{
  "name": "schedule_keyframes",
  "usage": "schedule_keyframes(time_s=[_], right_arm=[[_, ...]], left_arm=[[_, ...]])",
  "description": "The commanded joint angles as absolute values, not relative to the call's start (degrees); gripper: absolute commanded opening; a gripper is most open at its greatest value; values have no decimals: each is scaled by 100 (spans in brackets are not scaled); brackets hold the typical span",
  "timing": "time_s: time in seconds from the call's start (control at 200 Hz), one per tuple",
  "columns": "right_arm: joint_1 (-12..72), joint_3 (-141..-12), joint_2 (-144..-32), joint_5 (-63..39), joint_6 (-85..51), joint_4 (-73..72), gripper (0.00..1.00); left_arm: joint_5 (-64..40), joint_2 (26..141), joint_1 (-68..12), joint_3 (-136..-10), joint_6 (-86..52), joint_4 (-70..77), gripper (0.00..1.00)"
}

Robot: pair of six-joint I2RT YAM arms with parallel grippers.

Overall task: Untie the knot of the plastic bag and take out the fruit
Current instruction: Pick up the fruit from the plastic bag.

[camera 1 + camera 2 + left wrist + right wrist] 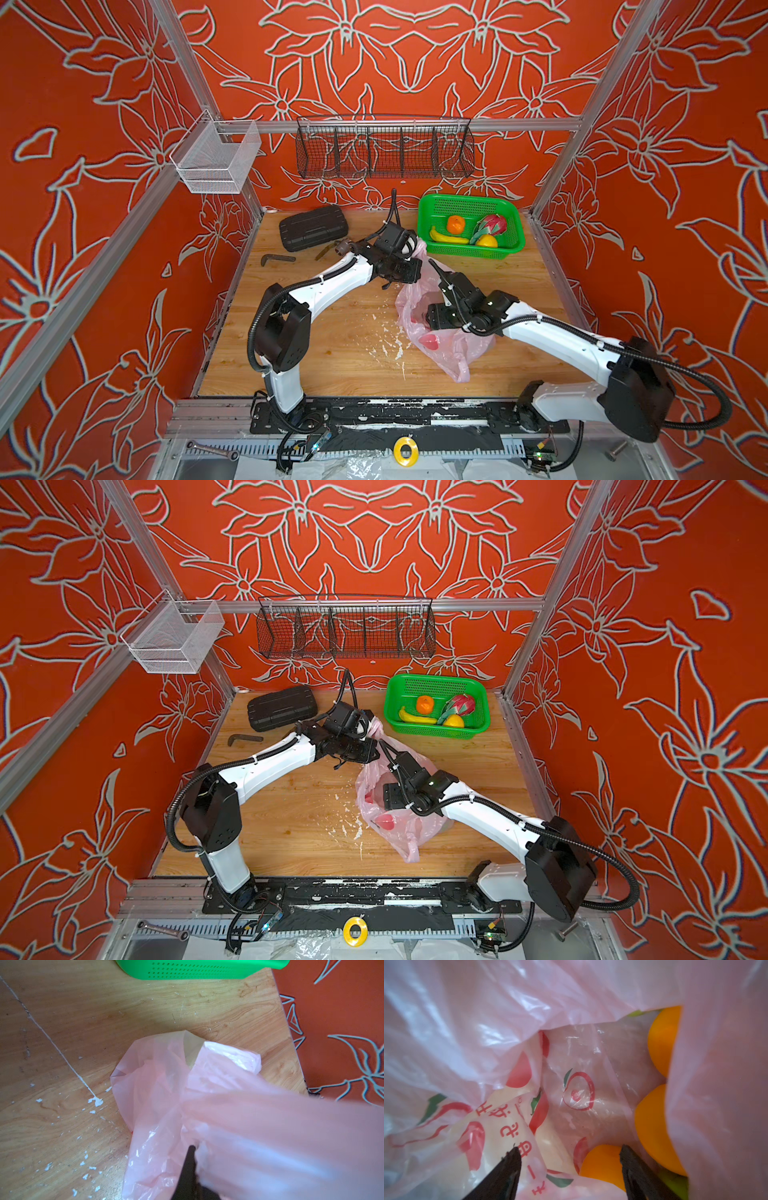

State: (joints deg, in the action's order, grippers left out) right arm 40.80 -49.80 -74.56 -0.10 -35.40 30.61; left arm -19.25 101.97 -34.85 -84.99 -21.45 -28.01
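Left bare wooden table (324, 340) from seven to nine o'clock, with black case (313, 227) at ten. Pinched left gripper (192, 1149) tight together on the raised rim of the plastic bag (449, 353), just right of centre. Spread right gripper (569, 1148) wide apart inside its mouth, holding nothing, tips beside fruit (652, 1126), three oranges. Crowded one o'clock with green basket (432, 203).
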Motion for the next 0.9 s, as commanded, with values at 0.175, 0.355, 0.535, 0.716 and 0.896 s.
schedule_keyframes(time_s=[0.175, 0.355, 0.535, 0.716, 0.896], right_arm=[[3603, -4569, -7017, 839, -3961, 3359, 80], [3306, -4384, -6542, 839, -3715, 3265, 80], [3420, -4474, -6341, 156, -3731, 2805, 79], [3744, -4488, -6342, 190, -4130, 2320, 78], [4079, -4648, -6568, 112, -3836, 1842, 83]], left_arm=[[-1985, 9127, -3550, -7859, -2417, -2703, 0], [-1892, 8887, -3806, -7527, -2538, -2580, 0], [-1855, 8972, -3876, -7357, -2684, -2409, 0], [-1765, 8940, -3876, -7364, -2658, -2417, 0], [-1668, 8965, -3878, -7461, -2592, -2590, 0]])
